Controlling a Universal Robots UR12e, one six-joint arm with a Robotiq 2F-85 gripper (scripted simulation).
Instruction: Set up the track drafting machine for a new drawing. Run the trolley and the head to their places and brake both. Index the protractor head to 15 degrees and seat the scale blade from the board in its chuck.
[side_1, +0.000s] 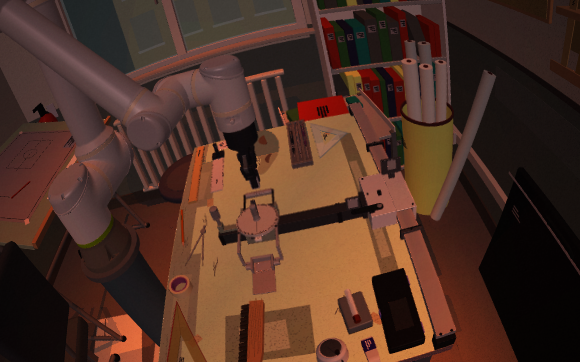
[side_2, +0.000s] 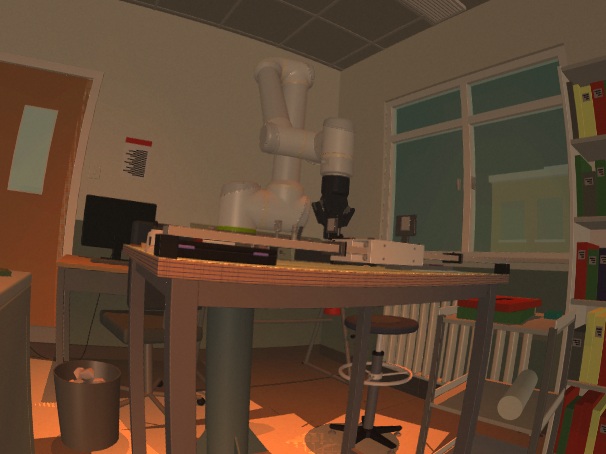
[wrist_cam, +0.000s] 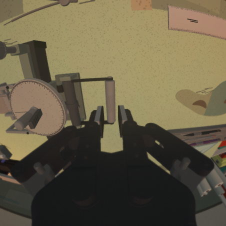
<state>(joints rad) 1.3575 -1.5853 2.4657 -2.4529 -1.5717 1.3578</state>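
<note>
In the middle of the drafting board the protractor head sits on the dark track arm, which runs to the white trolley on the rail along the board's right edge. My gripper hangs just behind the head, open above the grey roller handle of the head's frame and holding nothing. The round dial with its knob lies left of the fingers in the wrist camera. The pale scale blade lies flat near the board's left rear, beside an orange ruler.
A yellow bin of paper rolls stands off the board's right side. A pen tray and set square lie at the rear. A brush, black case, tape roll and compasses occupy the front and left.
</note>
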